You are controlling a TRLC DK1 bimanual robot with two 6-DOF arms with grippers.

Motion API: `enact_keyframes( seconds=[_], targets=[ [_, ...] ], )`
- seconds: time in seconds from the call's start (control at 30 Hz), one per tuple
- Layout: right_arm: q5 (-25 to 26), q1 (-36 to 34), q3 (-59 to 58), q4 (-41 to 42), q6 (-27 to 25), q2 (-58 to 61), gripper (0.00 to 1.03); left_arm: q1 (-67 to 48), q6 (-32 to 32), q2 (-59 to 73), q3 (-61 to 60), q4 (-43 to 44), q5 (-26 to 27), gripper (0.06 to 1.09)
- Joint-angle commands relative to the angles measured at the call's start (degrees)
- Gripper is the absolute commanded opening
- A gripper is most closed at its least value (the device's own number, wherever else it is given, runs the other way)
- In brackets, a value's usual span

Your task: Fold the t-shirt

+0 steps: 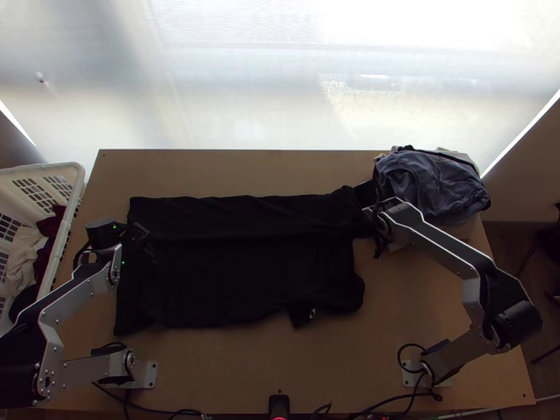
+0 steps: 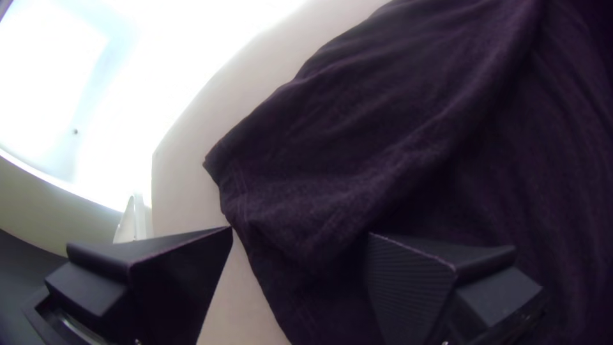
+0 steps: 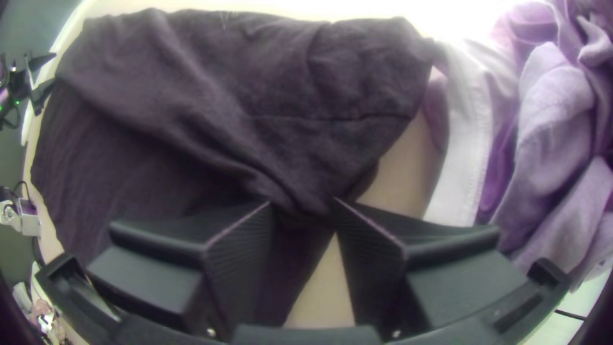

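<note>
The left gripper (image 2: 300,231) has jaws wide, the right gripper (image 3: 303,202) narrower, straddling opposite ends of the black t-shirt (image 1: 245,280), presumably to grasp its folded strip (image 1: 231,218).

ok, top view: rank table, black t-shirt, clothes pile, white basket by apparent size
1. Table
2. Black t-shirt
Unranked below those: white basket and clothes pile; they look alike, and the view's edge cuts the basket.
</note>
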Motion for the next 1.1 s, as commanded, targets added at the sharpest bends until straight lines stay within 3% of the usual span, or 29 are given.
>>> enact_keyframes(
  seconds=[0.0,0.03,0.37,0.53,0.7,0.83,0.93,1.07],
  targets=[
    [-2.88,1.59,-0.09,-5.97,-0.22,0.08,0.92,1.53,0.59,-2.1,-0.22,-2.43,0.05,1.03],
    [-4.02,1.59,-0.09,-6.94,-0.31,0.08,0.99,1.88,0.95,-2.72,-0.22,-3.31,0.05,1.03],
    [-5.25,1.59,-1.58,-11.16,-3.21,-5.46,0.99,4.08,3.76,-15.46,1.1,-16.4,1.72,1.03],
    [-5.34,2.47,-4.4,-14.59,-5.23,-11.35,0.98,3.55,4.11,-25.22,4.26,-37.06,7.69,1.03],
    [-5.17,6.69,-10.28,-17.49,-9.62,-19.26,0.98,0.39,17.21,-45.96,-3.74,-49.45,9.45,1.03],
    [-4.29,10.47,-14.06,-22.58,-13.23,-23.91,0.98,-5.5,19.93,-57.56,-3.3,-65.53,9.36,1.03],
    [-2.62,12.58,-16.61,-23.02,-13.66,-27.43,0.98,-7.52,20.63,-61.52,-3.12,-71.16,9.45,1.03],
    [-0.68,15.21,-18.9,-23.02,-13.49,-30.07,0.98,-8.31,20.81,-62.66,-3.12,-71.51,9.63,1.03]
  ],
)
